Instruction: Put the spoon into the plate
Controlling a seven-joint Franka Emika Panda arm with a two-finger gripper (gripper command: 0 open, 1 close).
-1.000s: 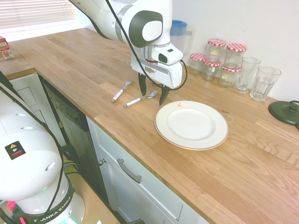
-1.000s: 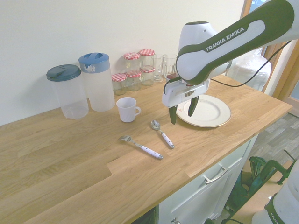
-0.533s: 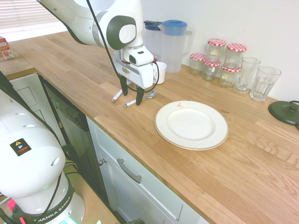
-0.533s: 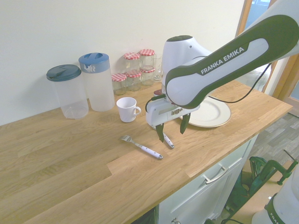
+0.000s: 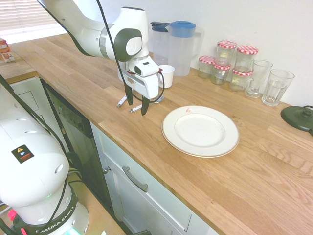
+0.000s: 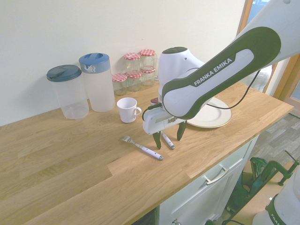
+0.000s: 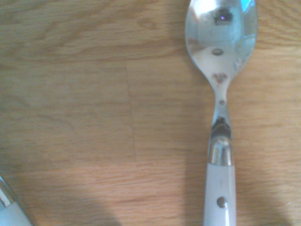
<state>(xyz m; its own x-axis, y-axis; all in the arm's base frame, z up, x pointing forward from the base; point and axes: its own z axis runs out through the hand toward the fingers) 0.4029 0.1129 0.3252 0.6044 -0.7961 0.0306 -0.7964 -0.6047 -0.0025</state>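
Note:
The spoon lies flat on the wooden counter, with a shiny bowl and a white handle. In the wrist view the spoon fills the right side, bowl away from the handle. My gripper hangs open just over the counter, one finger on each side of the spoon's handle, holding nothing. The cream plate sits empty to the right of the spoon, partly hidden behind the arm in the second exterior view as the plate.
A fork lies beside the spoon, close to one finger. A white cup, two plastic jugs, jars and glasses stand along the wall. The counter's front edge is near.
The gripper has moved away from the plate's edge to the spoon and come down, so that its open fingers now straddle the handle. The spoon, fork and plate have not moved.

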